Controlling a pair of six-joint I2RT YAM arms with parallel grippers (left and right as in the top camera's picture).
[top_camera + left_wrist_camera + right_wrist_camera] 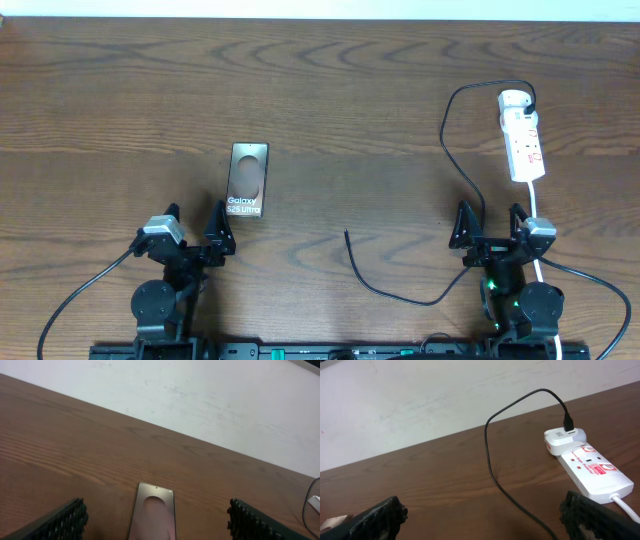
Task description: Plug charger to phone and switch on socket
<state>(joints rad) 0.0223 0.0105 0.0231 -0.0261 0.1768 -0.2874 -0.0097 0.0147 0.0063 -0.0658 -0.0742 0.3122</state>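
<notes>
A dark wooden desk carries everything. The charger, thin and limp, trails from the socket at the right to its free plug tip mid-desk. It probably wants a pinch just behind that stiff tip. The phone, likely light and slick, lies flat ahead of the left fingers. These and the right fingers stand spread, grasping nothing.

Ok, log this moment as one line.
left gripper: open, near phone | right gripper: open, near socket | charger: in socket, tip loose on table | phone: unplugged

phone lower end cut off, left wrist view, socket switches unreadable
</notes>
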